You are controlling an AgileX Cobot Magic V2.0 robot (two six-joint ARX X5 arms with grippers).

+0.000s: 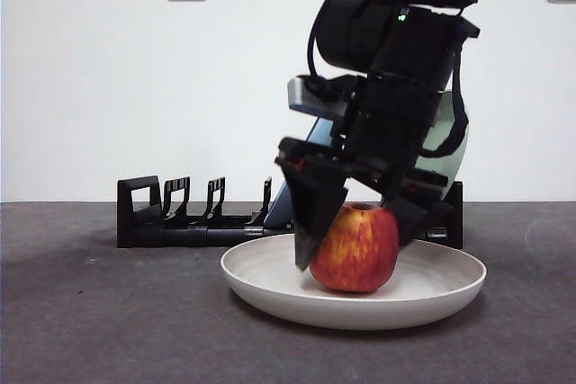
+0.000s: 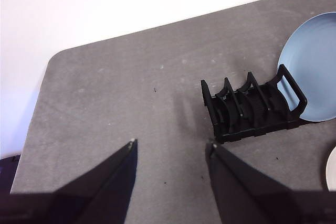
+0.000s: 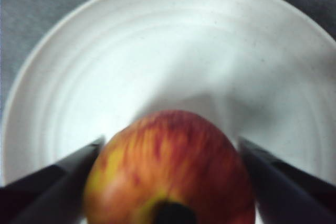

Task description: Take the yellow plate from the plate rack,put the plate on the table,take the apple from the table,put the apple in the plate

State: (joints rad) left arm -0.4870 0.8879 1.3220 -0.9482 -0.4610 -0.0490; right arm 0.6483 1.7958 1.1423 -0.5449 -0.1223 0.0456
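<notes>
Resting in the yellow plate (image 1: 432, 290) on the counter (image 1: 90, 312), the apple (image 1: 358, 249) sits between the right tool's (image 1: 360, 231) spread jaws; left tool (image 2: 170, 148) open, idle.

Front view low at table (image 1: 90, 312) height, level toward wall, close on cream plate (image 1: 270, 281) and rack (image 1: 180, 222), left wrist view high, angled down over table corner and rack (image 2: 252, 111), right wrist view close above same plate (image 3: 79, 51)
</notes>
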